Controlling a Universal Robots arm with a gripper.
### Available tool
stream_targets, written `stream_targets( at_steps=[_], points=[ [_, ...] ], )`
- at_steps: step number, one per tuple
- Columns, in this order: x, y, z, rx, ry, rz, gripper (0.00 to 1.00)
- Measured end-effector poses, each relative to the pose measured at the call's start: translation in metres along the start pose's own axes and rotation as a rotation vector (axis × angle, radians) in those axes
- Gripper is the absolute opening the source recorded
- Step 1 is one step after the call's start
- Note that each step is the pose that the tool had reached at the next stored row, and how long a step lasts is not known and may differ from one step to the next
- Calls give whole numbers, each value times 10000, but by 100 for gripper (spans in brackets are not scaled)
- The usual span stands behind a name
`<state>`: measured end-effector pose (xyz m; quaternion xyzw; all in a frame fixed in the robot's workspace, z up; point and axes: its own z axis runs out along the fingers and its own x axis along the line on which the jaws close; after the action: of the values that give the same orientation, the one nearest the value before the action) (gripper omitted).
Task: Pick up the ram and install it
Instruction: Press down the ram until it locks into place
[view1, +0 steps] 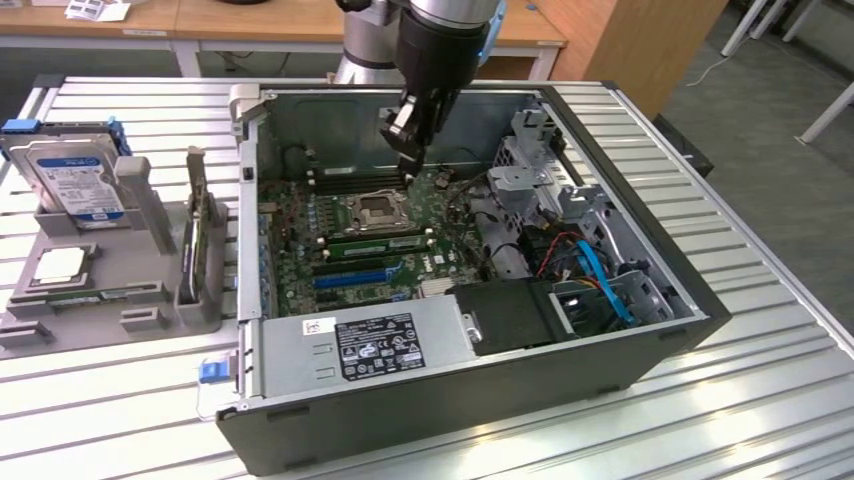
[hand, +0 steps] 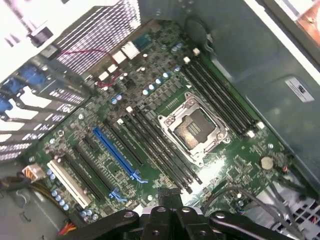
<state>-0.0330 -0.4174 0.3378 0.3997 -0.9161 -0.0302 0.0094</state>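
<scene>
Right, I've got the tool (view1: 408, 150) hanging over the open computer case (view1: 467, 400), upper middle of the exterior view, tips pointing down at the circuit board (view1: 400, 270) just above the empty processor socket (view1: 374, 210). Its fingers are pressed together, and as far as I can see nothing is between them. In the wrist view the tool (hand: 168, 197) sits at the bottom edge with the board (hand: 235, 160) spread out beneath it, and one of the black memory slots (hand: 155, 147) beside the socket (hand: 192, 127) holds a seated stick. So I'd call the job barely begun: no pick-up and no install that I can make out. What I take to be the ram (view1: 87, 296) is the thin green stick lying flat along the front of the grey parts tray (view1: 147, 320), lower left of the exterior view, just below the small square chip and in front of the upright hard drive (view1: 74, 180). That puts it outside the case, out on the desk (view1: 747, 400), well apart from the tool and far to the left of it in the frame, with the case's left wall standing between the two. There is also a green strip among the slots just below the socket in the exterior view, and that is the seated stick.
</scene>
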Motion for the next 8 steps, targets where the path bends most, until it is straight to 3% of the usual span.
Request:
stream_targets(
  at_steps=[8],
  points=[
    [0, 0, 0, 8, -71, 1122, 10]
  ],
)
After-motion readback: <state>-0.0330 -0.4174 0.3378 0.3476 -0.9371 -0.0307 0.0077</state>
